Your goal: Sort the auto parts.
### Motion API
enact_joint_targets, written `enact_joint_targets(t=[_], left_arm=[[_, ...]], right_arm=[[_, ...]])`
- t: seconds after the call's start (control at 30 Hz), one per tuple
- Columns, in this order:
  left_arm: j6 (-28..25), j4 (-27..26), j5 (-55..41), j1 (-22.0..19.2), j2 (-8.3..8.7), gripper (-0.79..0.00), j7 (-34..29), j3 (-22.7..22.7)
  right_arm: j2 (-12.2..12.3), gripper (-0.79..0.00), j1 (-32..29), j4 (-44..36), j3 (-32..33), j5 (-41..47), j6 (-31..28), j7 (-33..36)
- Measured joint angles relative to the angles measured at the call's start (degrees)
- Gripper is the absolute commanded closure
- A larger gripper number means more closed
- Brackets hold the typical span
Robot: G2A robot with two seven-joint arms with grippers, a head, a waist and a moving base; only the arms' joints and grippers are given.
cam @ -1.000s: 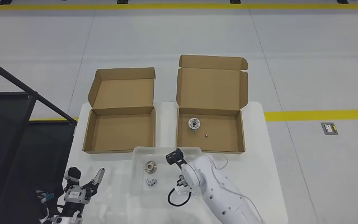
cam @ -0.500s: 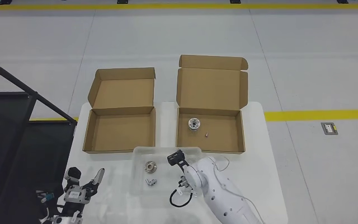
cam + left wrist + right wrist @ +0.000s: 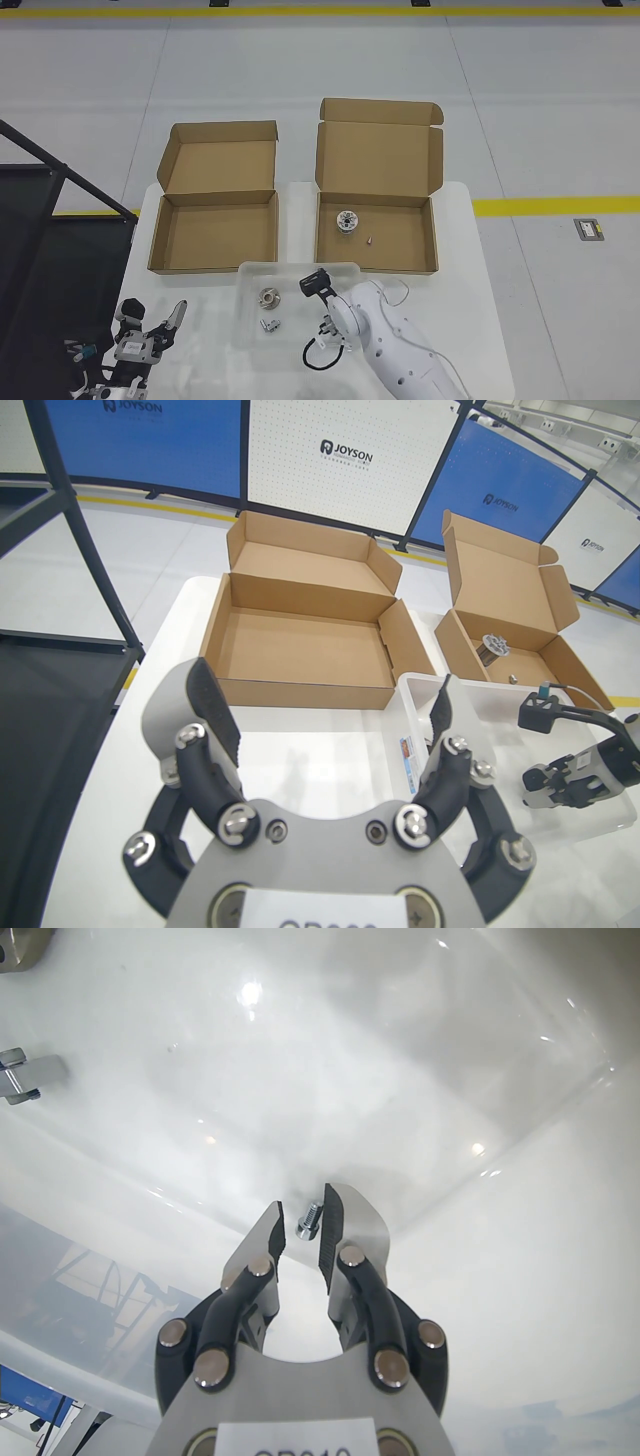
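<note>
In the clear tray at lower centre of the top view, the right gripper stood narrowly parted around a small bolt, a gap showing on one side. The left gripper gaped wide at lower left.

White right arm carries a black cable; silver pincer has ribbed black pads.

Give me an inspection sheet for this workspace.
Surface: white table, no spills seen.
Job's things: left box and right box open; right box holds a round part and a fastener; clear tray holds a hub, a bracket and a bolt.
Clutter: nothing seen.
Grippers: left pincer open, above the table's near edge; right pincer open, straddling the bolt.
Cables: black cable looped behind the right pincer.
Surroundings: black rack beside the table; yellow floor line.
</note>
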Motion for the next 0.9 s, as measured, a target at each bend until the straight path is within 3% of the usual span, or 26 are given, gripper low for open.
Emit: enact_joint_targets(t=[0.6,0.7,0.83,0.9], left_arm=[[0.00,0.00,0.00,0.00,0.00,-0.785,0.00,0.00],[0.00,0.00,0.00,0.00,0.00,-0.785,0.00,0.00],[0.00,0.00,0.00,0.00,0.00,-0.785,0.00,0.00],[0.00,0.00,0.00,0.00,0.00,-0.785,0.00,0.00]], right_arm=[[-0.62,-0.246,1.80,3.41,-0.82,0.17,0.02,-0.71],[-0.77,-0.206,2.21,4.34,-0.88,0.49,0.08,-0.90],[-0.95,0.000,2.61,5.28,-0.88,1.06,0.18,-1.19],[-0.99,0.000,2.66,5.24,-0.72,1.45,0.10,-1.60]])
